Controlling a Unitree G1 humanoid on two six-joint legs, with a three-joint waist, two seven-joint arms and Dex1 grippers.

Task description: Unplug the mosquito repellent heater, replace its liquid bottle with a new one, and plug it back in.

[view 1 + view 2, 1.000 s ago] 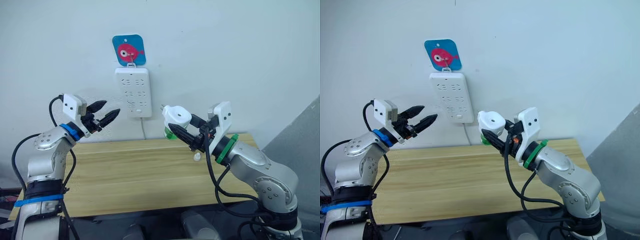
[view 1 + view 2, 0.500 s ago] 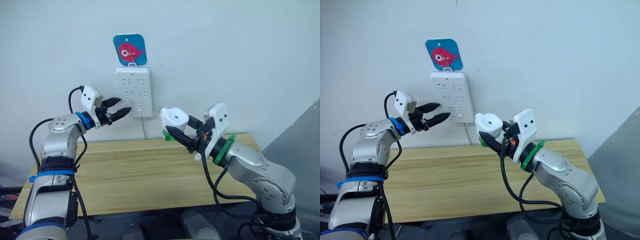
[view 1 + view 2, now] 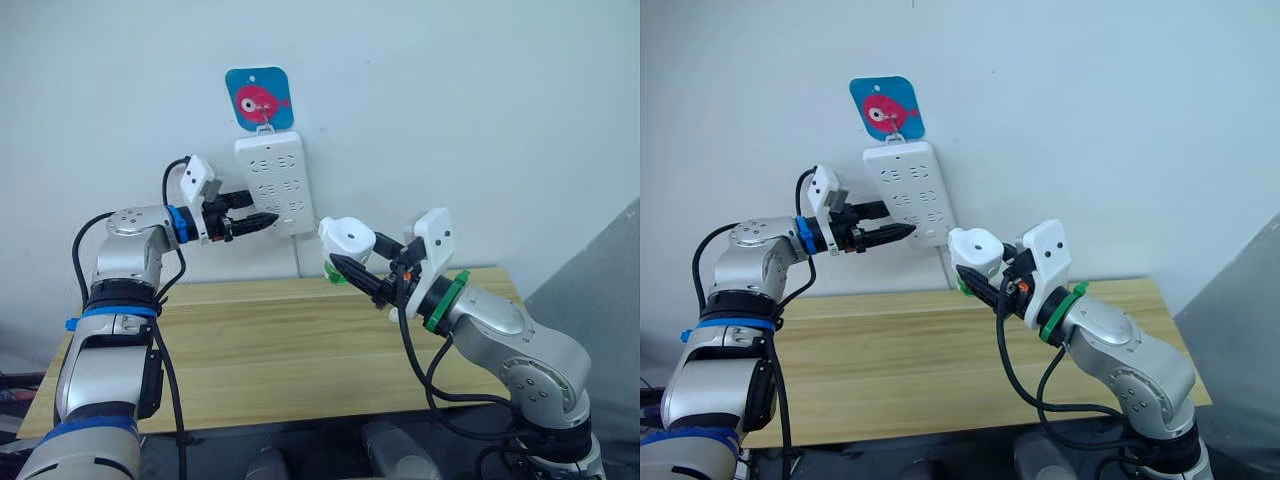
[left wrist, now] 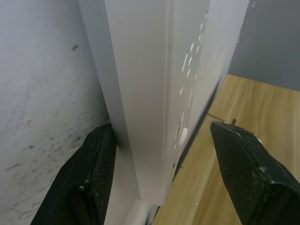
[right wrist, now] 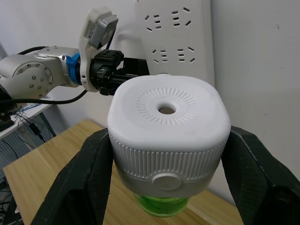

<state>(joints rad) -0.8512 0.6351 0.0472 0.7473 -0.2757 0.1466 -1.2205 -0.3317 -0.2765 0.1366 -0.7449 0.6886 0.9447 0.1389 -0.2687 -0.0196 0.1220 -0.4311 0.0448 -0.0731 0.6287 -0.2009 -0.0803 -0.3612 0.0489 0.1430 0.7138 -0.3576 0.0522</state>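
Note:
The mosquito repellent heater (image 3: 350, 237) is a white rounded unit with a round vent hole (image 5: 165, 110), and a green liquid bottle (image 5: 161, 205) sits under it. My right gripper (image 3: 355, 256) is shut on the heater and holds it in the air over the table, right of the wall strip. The white multi-socket power strip (image 3: 275, 185) hangs tilted on the wall, its lower end swung toward the right. My left gripper (image 3: 262, 220) is open at the strip's lower part. One of its fingers (image 4: 96, 164) is behind the strip by the wall and the other is in front of its face.
A blue hook plate with a pink fish (image 3: 259, 98) holds the strip up. The strip's white cord (image 3: 296, 262) drops behind the wooden table (image 3: 300, 345). A grey panel (image 3: 600, 270) stands at the right.
My left arm has swung right to the power strip, and its fingers now straddle the strip's lower part. The strip has tilted. The right gripper still holds the heater in about the same place.

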